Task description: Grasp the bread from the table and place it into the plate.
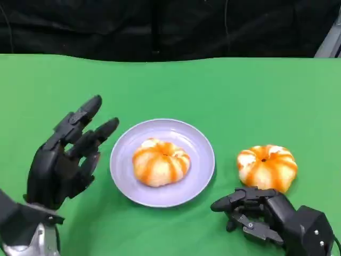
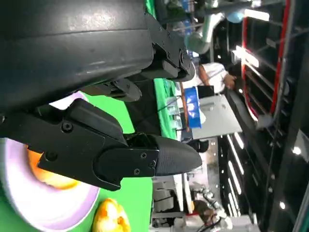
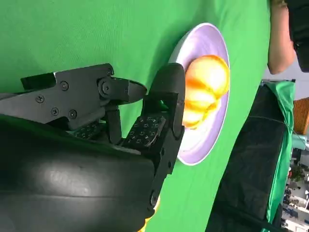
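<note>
The left hand point(image 1: 66, 157) is raised beside the plate's left rim with its fingers spread apart, holding nothing and touching nothing; the right hand point(image 1: 266, 216) lies low on the green table point(image 1: 240, 90), fingers loosely apart and reaching toward the plate, empty, just beside the near edge of the loose bread point(image 1: 267, 167) but whether it touches the bun I cannot tell; that bread, a round orange-striped bun with no long axis, sits dimple-up on the cloth to the right of the lavender plate point(image 1: 200, 141); a second bun point(image 1: 160, 161) of the same kind rests in the plate; the left wrist view adds a person point(image 2: 212, 75) standing beyond the table.
</note>
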